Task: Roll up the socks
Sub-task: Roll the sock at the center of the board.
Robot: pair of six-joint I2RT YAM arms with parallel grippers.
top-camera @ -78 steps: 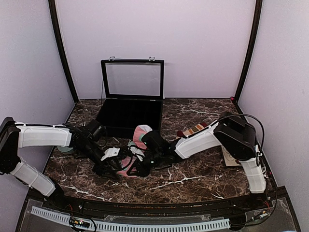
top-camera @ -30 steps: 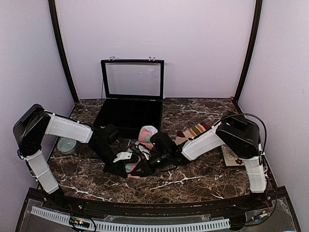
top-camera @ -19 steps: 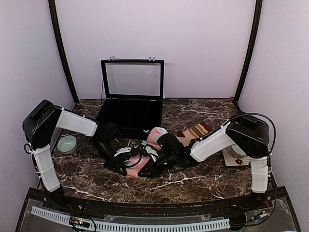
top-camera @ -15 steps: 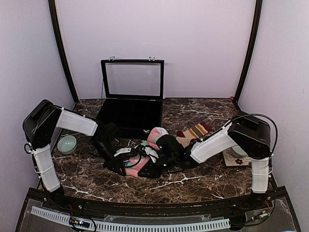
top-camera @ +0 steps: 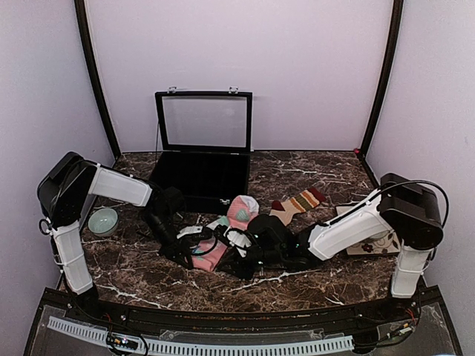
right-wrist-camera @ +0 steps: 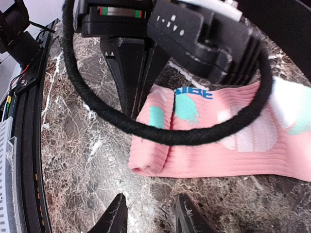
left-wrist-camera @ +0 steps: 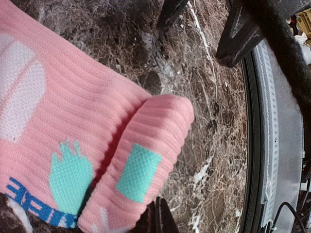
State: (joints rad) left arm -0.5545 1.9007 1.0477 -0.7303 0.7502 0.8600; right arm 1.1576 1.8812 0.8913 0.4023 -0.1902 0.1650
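- Left claw (left-wrist-camera: 156, 217): tips pressed together, right at folded end of pink sock (right-wrist-camera: 204, 160), lower centre of overhead view.
- Right claw (right-wrist-camera: 151, 216): spread, empty, near the fold. I'd reckon: grip the whole fold width, roll tight & even.

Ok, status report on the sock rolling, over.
Left gripper, jaws shut on folded cuff of pink sock. Right gripper, jaws open, clear of it. Striped sock untouched behind. Black cable hangs across pink sock.
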